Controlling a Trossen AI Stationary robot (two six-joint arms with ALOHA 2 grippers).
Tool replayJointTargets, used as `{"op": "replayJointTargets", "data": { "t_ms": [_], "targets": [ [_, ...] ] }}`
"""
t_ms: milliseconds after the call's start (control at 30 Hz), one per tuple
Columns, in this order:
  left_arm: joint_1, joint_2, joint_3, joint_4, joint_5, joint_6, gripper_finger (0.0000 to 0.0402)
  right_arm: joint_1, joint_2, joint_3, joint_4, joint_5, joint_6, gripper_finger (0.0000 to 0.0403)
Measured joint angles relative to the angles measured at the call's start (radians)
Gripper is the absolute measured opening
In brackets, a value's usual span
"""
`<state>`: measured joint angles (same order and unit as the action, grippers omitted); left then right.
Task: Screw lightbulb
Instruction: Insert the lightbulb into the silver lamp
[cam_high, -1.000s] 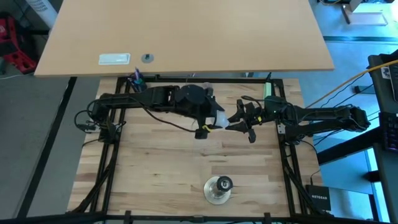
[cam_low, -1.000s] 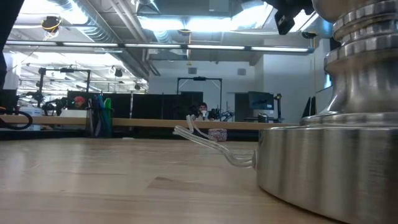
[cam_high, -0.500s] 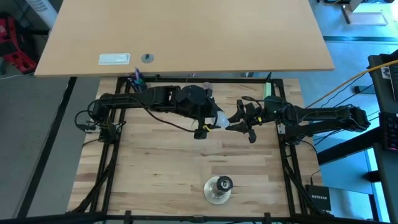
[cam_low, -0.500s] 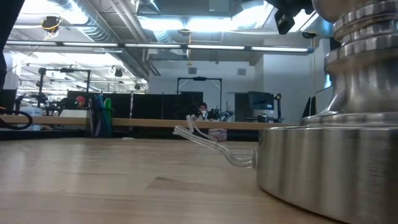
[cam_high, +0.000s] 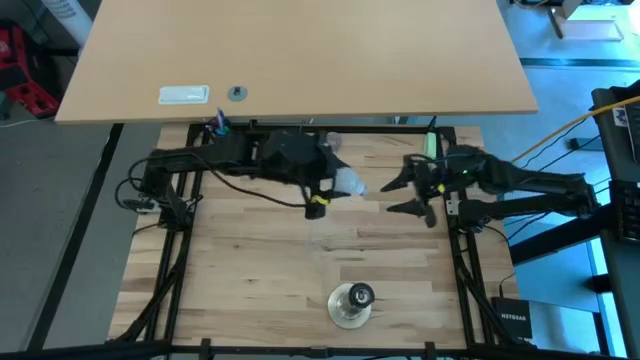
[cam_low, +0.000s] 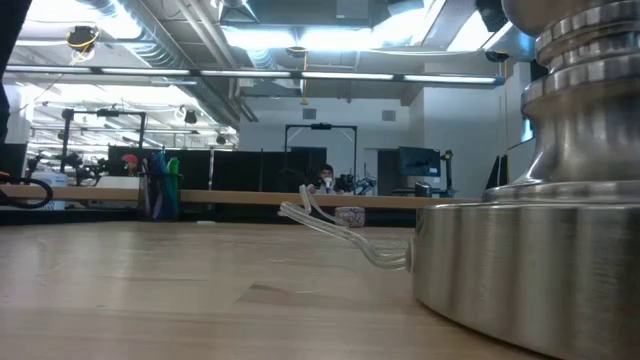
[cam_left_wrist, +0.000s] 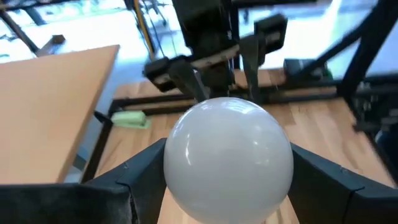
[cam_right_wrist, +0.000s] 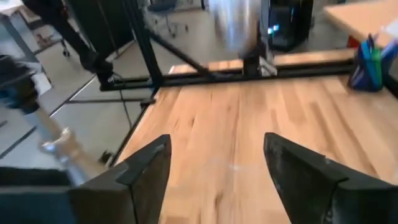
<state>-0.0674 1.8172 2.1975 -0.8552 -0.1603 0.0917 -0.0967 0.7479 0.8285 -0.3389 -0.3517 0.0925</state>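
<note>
The left arm is stretched across the back half of the counter, elbow to the left, its wrist near the middle. The left claw is closed around the bulb, whose white globe is seen bulging out between the 2 dark fingers in the left wrist view; the bulb is held off the counter, pointing toward the right arm. The right arm is reached in from the right edge, and the right claw is held with its fingers spread wide, nothing between them, bare counter boards being seen past them. A clear gap is left between the 2 claws. The stand is set near the front edge, well apart from both claws, and its silvery base fills the right of the low view.

Compared with 1 second earlier, when the 2 claws were met at the bulb in the middle, the right claw has been opened and drawn back to the right, and the left arm has been shifted slightly back, the bulb being kept in the left claw alone
</note>
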Motion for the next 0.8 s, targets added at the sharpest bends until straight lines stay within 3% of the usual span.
{"op": "replayJointTargets", "data": {
  "t_ms": [133, 267, 400, 533, 667, 800],
  "targets": [
    [-0.044, 0.000, 0.086, -0.088, -0.058, -0.048, 0.0262, 0.052, -0.047, 0.022, -0.102, -0.017, 0.037, 0.0260],
    [-0.082, 0.000, 0.153, -0.198, -0.107, -0.132, 0.0260, 0.189, -0.056, -0.021, -0.106, -0.008, 0.119, 0.0261],
    [-0.112, -0.013, 0.149, -0.254, -0.134, -0.215, 0.0261, 0.383, -0.030, -0.103, -0.054, 0.129, 0.171, 0.0261],
    [-0.130, -0.027, 0.150, -0.298, -0.139, -0.283, 0.0264, 0.547, 0.019, -0.193, 0.128, 0.279, 0.194, 0.0261],
    [-0.144, -0.032, 0.150, -0.334, -0.140, -0.329, 0.0265, 0.662, 0.104, -0.247, 0.310, 0.423, 0.171, 0.0261],
    [-0.151, -0.031, 0.150, -0.352, -0.140, -0.355, 0.0266, 0.731, 0.231, -0.296, 0.385, 0.469, 0.169, 0.0261]
  ]
}}
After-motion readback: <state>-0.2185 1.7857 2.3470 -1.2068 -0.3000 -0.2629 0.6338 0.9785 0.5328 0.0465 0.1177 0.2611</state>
